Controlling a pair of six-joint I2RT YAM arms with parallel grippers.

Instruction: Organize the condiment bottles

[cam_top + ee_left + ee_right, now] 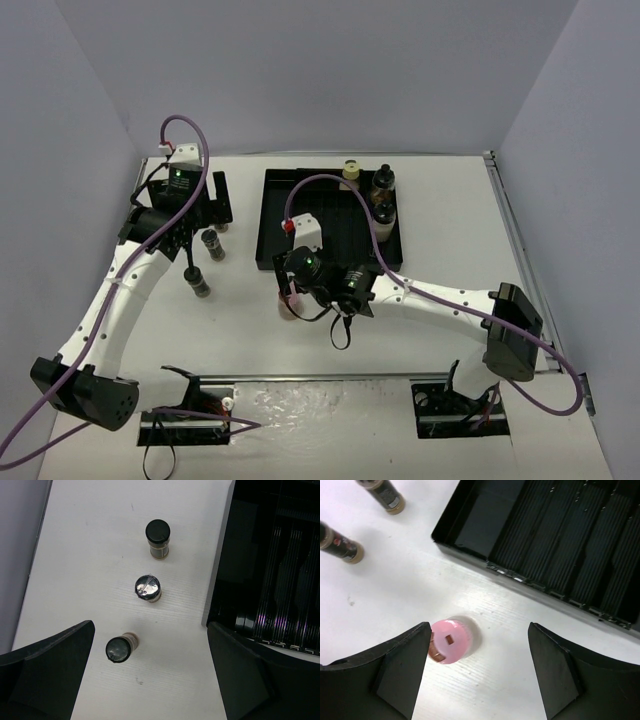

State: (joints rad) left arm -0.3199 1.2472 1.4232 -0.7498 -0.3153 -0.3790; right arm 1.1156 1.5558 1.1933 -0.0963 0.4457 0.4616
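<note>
**Top external**
- The black tray point(268, 215) is seen at centre frame on the white table point(450, 230).
- A yellow-capped bottle point(351, 170) and two black-capped bottles point(382, 181) are stood along the tray's upper right edge.
- The left gripper point(210, 222) is held left of the tray, above loose dark bottles point(212, 245) on the table.
- The right gripper point(292, 293) is positioned over the pink-capped bottle point(288, 308), just below the tray's lower left corner.

**Left wrist**
- The left gripper point(150, 675) is spread wide, with nothing held.
- Three bottles are lined up from upper centre to lower left: a black-capped bottle point(158, 539), a silver-topped bottle point(148, 588), and a tilted bottle point(121, 647) nearest the left finger.
- The tray point(270, 555) fills the right side.

**Right wrist**
- The right gripper point(480, 670) is parted, not clamped.
- The pink-capped bottle point(449, 641) is stood on the table between the fingers, close against the left-hand one; contact cannot be told.
- The tray point(470, 525) fills the upper right.
- Two dark bottles point(340, 545) are seen at upper left.
</note>
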